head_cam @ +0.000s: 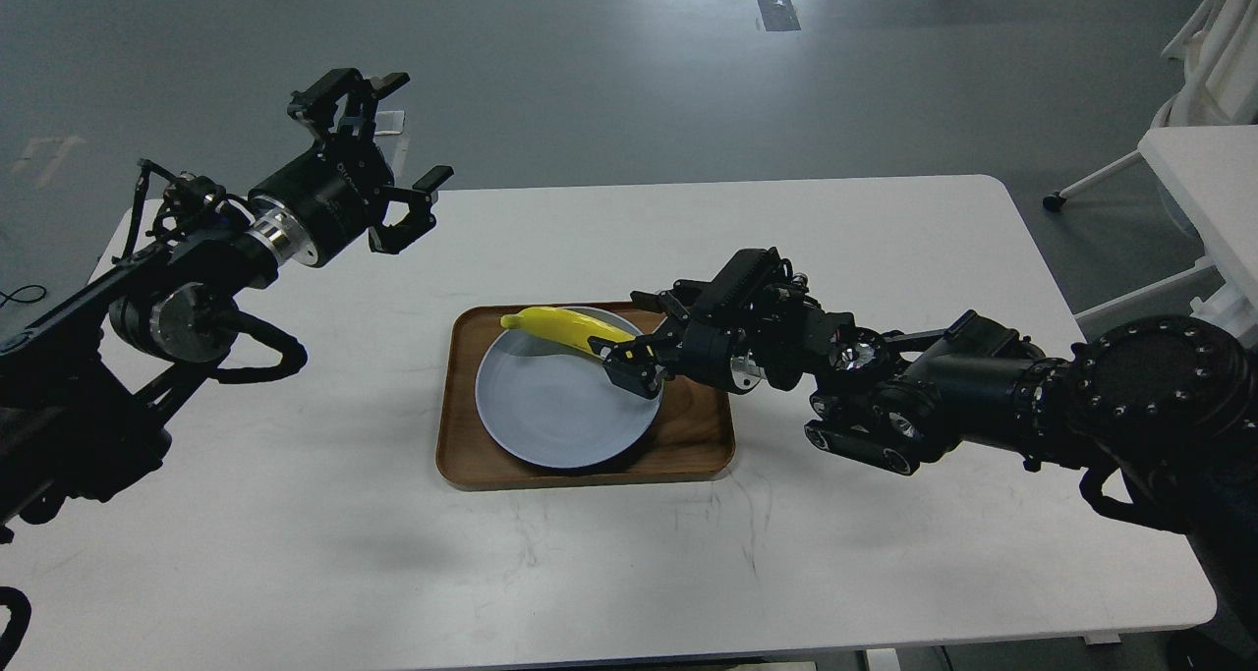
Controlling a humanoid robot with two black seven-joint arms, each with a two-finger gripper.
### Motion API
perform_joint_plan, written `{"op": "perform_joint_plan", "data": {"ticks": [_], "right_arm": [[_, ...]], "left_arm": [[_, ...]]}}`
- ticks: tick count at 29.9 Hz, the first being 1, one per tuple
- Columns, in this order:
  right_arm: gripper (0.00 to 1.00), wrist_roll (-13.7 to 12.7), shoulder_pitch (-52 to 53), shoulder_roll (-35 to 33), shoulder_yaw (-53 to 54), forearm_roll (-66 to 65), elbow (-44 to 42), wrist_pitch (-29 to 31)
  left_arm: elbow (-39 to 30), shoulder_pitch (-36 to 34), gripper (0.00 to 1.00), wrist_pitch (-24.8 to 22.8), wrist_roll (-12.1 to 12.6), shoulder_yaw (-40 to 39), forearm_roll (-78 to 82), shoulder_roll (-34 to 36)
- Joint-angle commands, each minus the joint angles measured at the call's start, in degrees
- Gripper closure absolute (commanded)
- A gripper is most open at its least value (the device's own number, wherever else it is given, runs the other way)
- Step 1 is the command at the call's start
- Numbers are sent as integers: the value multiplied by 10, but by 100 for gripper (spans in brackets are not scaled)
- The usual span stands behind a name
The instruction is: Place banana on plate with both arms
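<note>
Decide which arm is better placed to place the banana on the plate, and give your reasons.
The right. Its claw hovers open by the banana above the plate's far rim; the left claw hangs open, raised well away.

Bright yellow banana [565, 327], its tip dark at the black right gripper [629, 362]. Beneath the gripper, a pale blue-grey plate [550, 406] on a brown wooden tray [688, 445]; white table [590, 229].

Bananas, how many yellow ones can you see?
1. The curved bright yellow banana is in the air above the far rim of the round pale blue-grey plate, its dark end at the right gripper.
</note>
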Motion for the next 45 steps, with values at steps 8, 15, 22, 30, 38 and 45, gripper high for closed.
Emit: {"op": "perform_joint_plan", "data": {"ticks": [8, 15, 22, 30, 38, 45], "right_arm": [[1, -1, 11, 0, 115, 30, 2, -21], [0, -1, 34, -121, 222, 201, 104, -5], [1, -2, 2, -270, 348, 428, 235, 81], [0, -7, -69, -354, 445, 527, 303, 203], [0, -5, -73, -356, 448, 529, 291, 198], [0, -9, -95, -377, 485, 551, 302, 239]], "left_arm": [[0, -1, 2, -1, 0, -2, 0, 3], [0, 2, 2, -1, -1, -7, -1, 9], [1, 3, 2, -1, 0, -16, -1, 9], [1, 4, 2, 0, 0, -16, -1, 8], [2, 5, 2, 0, 0, -16, -1, 6], [2, 13, 2, 0, 0, -17, -1, 6]]}}
